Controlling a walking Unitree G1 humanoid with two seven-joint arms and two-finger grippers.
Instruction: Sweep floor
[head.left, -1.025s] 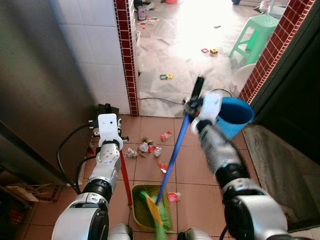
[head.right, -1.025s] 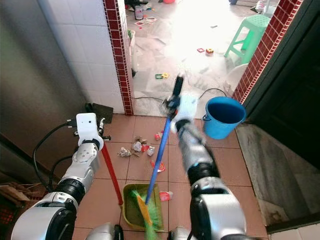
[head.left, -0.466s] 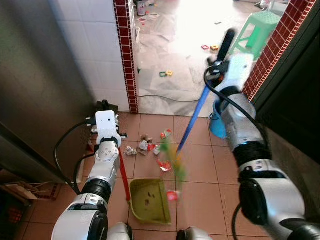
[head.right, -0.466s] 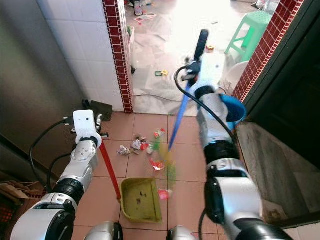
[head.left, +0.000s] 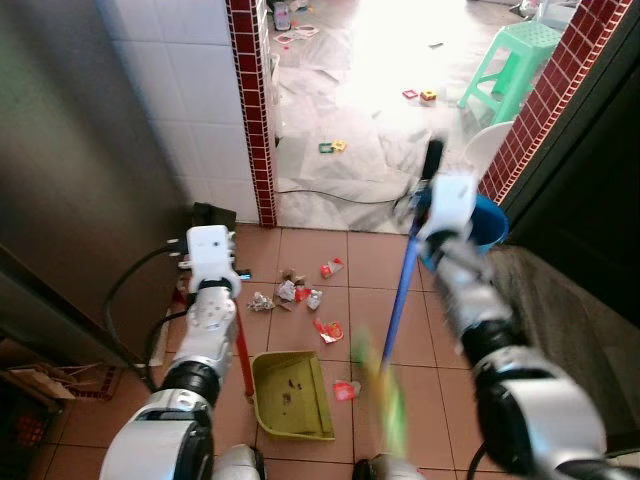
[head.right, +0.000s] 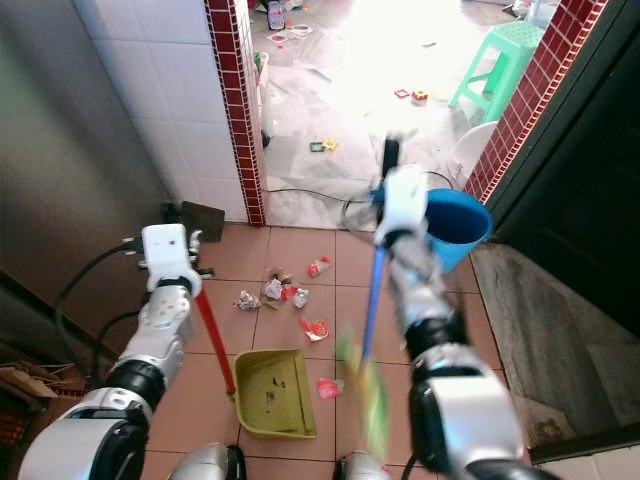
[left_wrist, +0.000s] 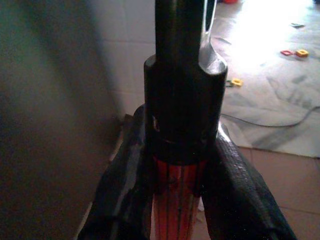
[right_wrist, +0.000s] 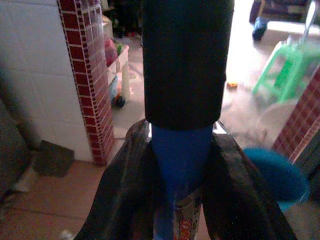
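My right gripper (head.left: 437, 198) is shut on the blue handle of a broom (head.left: 404, 290); in the right wrist view its fingers (right_wrist: 122, 200) clamp the blue shaft just below the black grip. The green bristles (head.left: 386, 402) are blurred, low over the tiles just right of the green dustpan (head.left: 290, 396). My left gripper (left_wrist: 175, 186) is shut on the dustpan's red handle (head.left: 241, 345), holding it upright at the left. A pile of scraps (head.left: 292, 293) lies on the tiles beyond the dustpan. Red wrappers (head.left: 328, 330) lie between pile and pan, one (head.left: 346, 390) at the pan's right edge.
A blue bucket (head.left: 485, 225) stands by the right wall behind the broom. A red brick pillar (head.left: 250, 110) and white tiled wall close the left. Beyond the doorway lie a cable (head.left: 330, 198), small toys (head.left: 333, 149) and a green stool (head.left: 512, 58).
The broom came out of the dustpan, swung forward, and has now come back, with its bristles to the right of the pan. The left arm stayed put, but the dustpan slid a little forward and to the left.
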